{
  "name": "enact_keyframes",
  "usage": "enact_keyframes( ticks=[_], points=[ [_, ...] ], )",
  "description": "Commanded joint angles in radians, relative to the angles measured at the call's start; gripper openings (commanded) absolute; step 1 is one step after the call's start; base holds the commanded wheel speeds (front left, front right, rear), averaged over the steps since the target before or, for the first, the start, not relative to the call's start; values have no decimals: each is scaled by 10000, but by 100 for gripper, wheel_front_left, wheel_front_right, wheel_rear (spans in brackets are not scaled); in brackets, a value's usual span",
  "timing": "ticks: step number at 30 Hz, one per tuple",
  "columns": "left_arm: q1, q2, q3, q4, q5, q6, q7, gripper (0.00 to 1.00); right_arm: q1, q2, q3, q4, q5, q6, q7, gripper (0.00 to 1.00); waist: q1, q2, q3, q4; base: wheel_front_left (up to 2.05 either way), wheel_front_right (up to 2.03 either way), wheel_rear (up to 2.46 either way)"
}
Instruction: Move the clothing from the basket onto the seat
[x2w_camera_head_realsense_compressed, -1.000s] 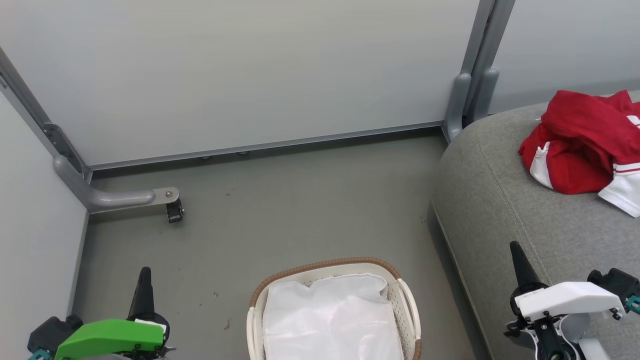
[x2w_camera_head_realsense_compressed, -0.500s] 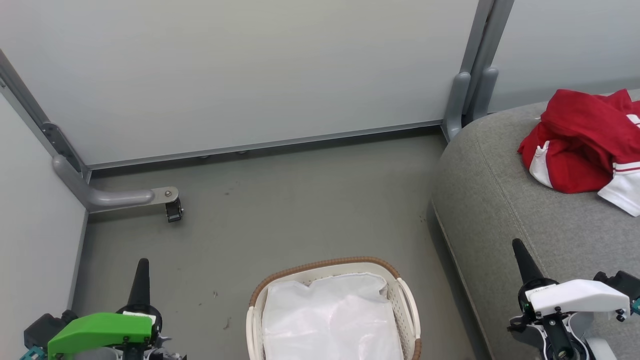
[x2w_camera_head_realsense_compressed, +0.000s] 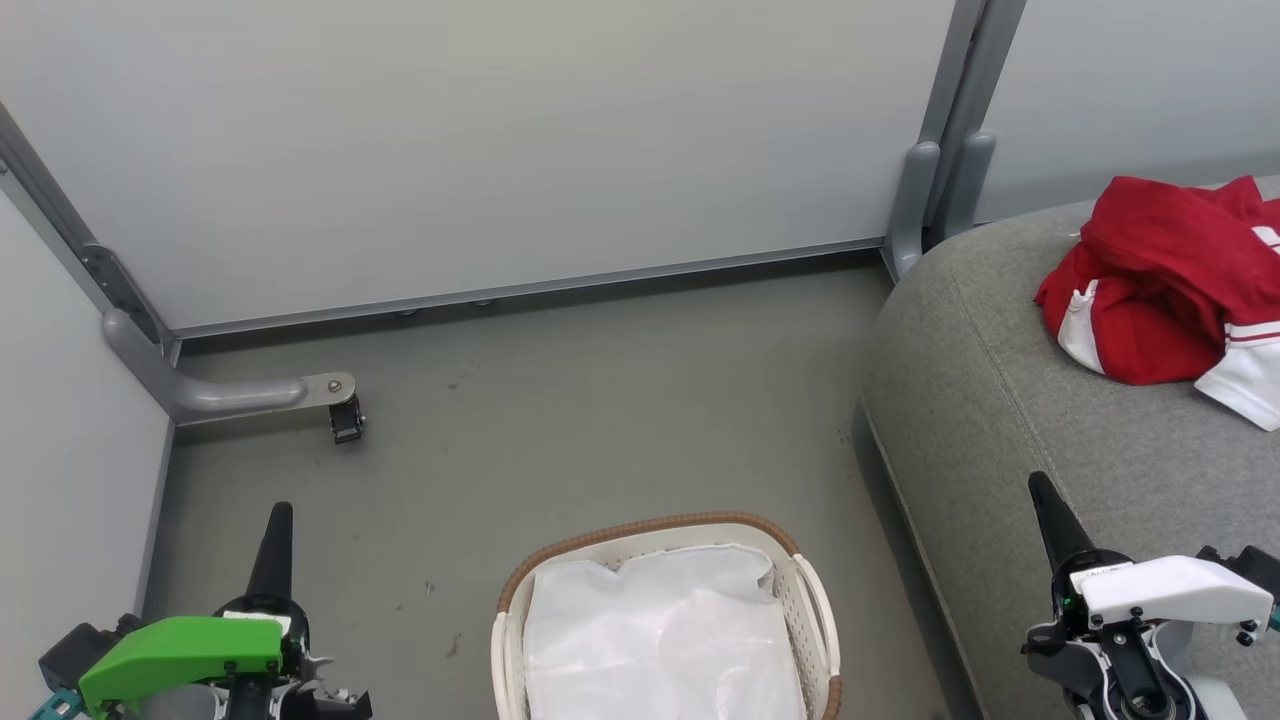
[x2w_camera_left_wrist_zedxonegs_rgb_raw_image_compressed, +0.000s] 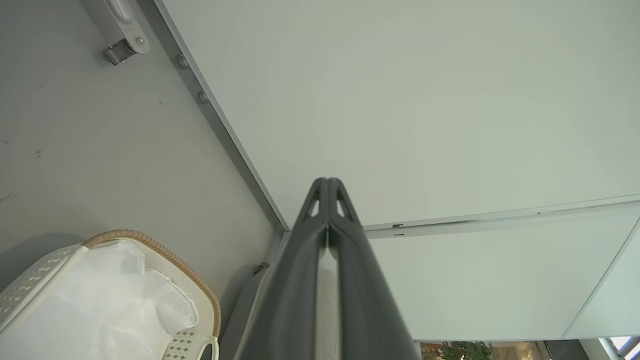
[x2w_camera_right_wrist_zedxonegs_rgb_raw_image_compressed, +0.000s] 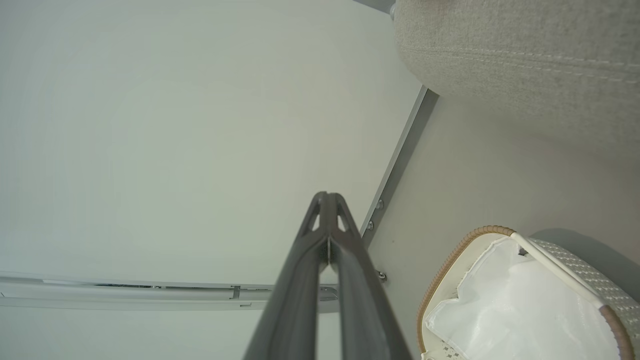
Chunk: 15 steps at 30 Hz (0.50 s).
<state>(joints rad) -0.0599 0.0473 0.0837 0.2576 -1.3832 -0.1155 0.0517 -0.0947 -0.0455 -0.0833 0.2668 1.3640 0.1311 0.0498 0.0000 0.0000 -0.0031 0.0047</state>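
Pale grey partition panels (x2w_camera_head_realsense_compressed: 550, 140) close the far side and the left. They are held in a grey metal frame whose upright post (x2w_camera_head_realsense_compressed: 945, 150) stands at the far right, and whose curved foot (x2w_camera_head_realsense_compressed: 230, 397), with a small black caster (x2w_camera_head_realsense_compressed: 346, 428), reaches out from the far left corner. The floor (x2w_camera_head_realsense_compressed: 600, 400) is dull grey-green, smooth and lightly scuffed, under soft, even light with only faint shadows.
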Motion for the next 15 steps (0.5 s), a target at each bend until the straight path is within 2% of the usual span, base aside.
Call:
enact_keyframes(
  ticks=[1, 15],
  points=[
    [-274, 45, 52, -95, -227, -74, 56, 0, -168, -58, -51, -99, 224, -4, 69, 0, 0, 0, 2, -1, 0, 0, 0],
    [-404, 48, 188, -117, -1205, -113, 332, 0, -174, -65, -187, -173, 1295, -4, 367, 0, 0, 0, 28, -21, 0, 0, 0]
  ],
)
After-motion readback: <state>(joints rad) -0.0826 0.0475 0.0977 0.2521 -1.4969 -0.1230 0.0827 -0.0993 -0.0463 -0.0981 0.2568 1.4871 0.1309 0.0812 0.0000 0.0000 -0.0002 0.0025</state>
